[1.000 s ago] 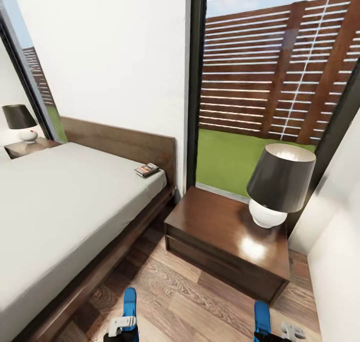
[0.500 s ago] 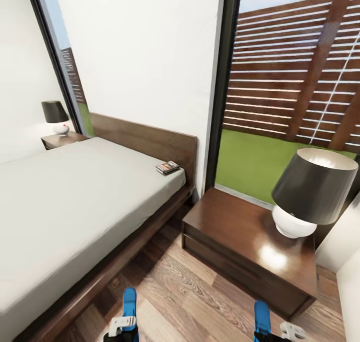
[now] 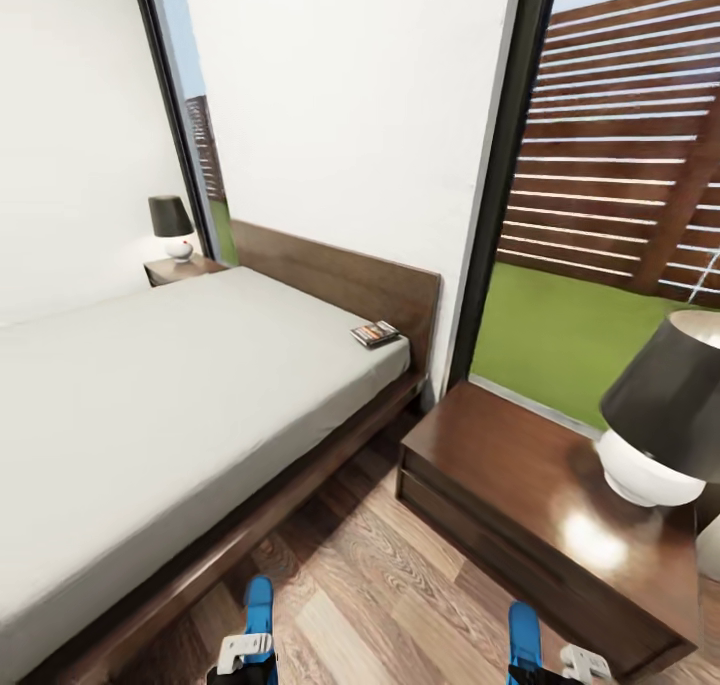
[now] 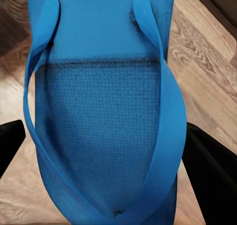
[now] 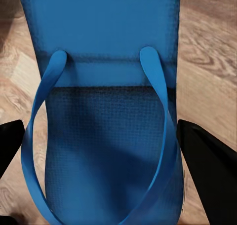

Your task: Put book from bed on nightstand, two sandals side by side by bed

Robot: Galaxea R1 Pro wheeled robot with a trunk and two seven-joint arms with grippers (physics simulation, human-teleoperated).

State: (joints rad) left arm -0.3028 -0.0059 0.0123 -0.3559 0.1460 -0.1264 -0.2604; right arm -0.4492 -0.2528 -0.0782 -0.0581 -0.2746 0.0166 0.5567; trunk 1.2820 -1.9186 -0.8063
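Note:
The book [image 3: 376, 333] lies on the pale mattress of the bed [image 3: 150, 385], at the corner near the headboard. One nightstand [image 3: 500, 465] stands right of the bed, a second nightstand [image 3: 180, 268] beyond its far side. My left gripper [image 4: 111, 151] is shut on a bright blue sandal [image 4: 103, 111], black fingers [image 4: 207, 166] pressing its edges. My right gripper [image 5: 106, 156] is shut on the other sandal [image 5: 106, 126]. In the head view both sandals [image 3: 259, 610] [image 3: 524, 630] stick up at the bottom edge, over the wood floor beside the bed.
A black-shaded lamp [image 3: 655, 420] stands on the near nightstand's right part, and a smaller lamp [image 3: 172, 227] on the far one. Tall black-framed windows show grass and a slatted fence. Wood floor [image 3: 370, 585] runs between bed and nightstand.
The whole view has swung left: bed, book and nightstand have shifted right in the picture, and the far nightstand shows further in. Both grippers keep their sandals.

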